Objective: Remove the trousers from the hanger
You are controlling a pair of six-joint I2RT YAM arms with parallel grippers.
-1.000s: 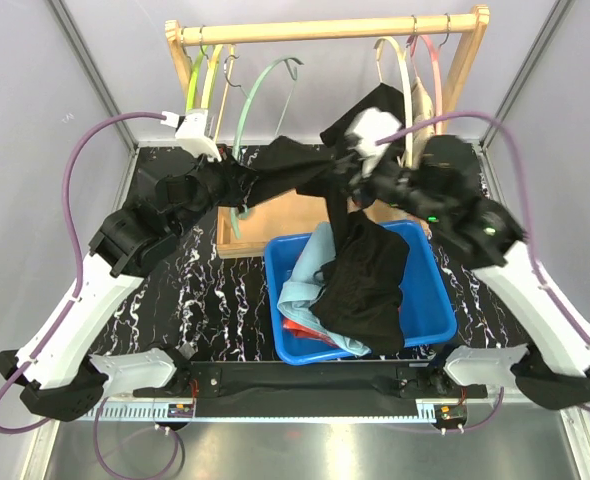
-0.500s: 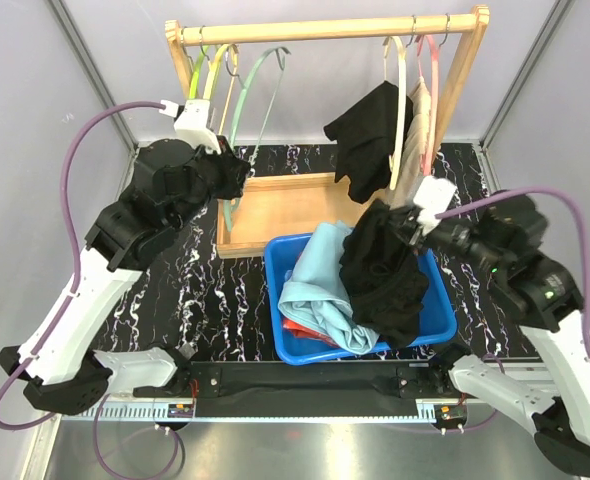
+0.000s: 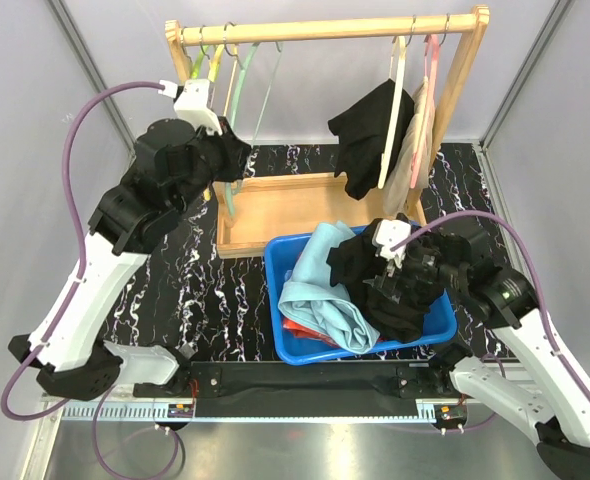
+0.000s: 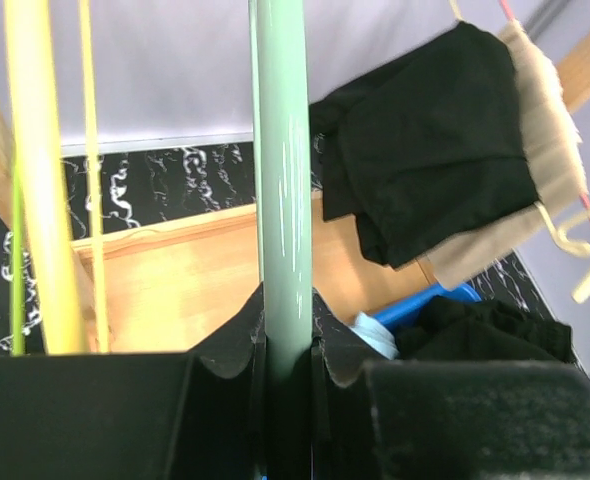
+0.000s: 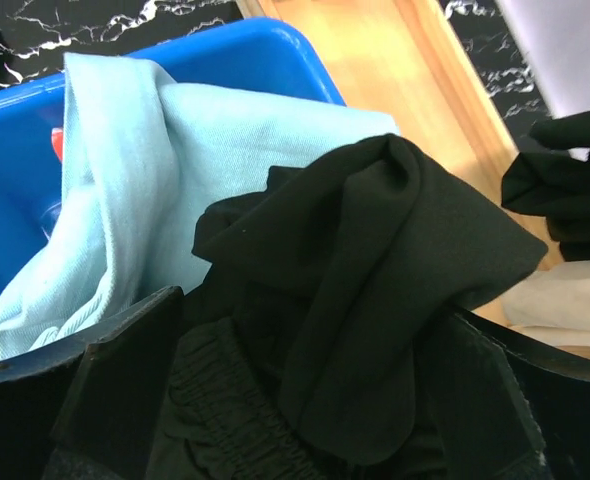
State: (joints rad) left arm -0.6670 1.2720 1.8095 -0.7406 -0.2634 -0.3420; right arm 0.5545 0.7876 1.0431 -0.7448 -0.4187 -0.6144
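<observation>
My left gripper (image 3: pixel 232 168) is shut on the thick shoulder of a bare pale green hanger (image 4: pixel 280 200) hanging from the rack; in the left wrist view the gripper (image 4: pixel 287 335) pinches that shoulder. My right gripper (image 3: pixel 380 262) hovers low over the blue bin (image 3: pixel 440 325) with its fingers (image 5: pixel 115 375) wide apart. Black trousers (image 5: pixel 375 260) lie bunched between them, resting on the pile. Light blue trousers (image 3: pixel 320 285) and a red pair (image 3: pixel 297 330) lie under them. Another black pair (image 3: pixel 365 130) and a beige pair (image 3: pixel 415 135) hang on hangers at the rack's right end.
The wooden rack has a top rail (image 3: pixel 325 28) and a flat base (image 3: pixel 285 205) behind the bin. Bare yellow hangers (image 4: pixel 40 180) hang left of the green one. Grey walls close in both sides.
My right gripper came down from the rack to the bin with the black trousers and opened. The left gripper stayed shut on the green hanger, which now hangs straight.
</observation>
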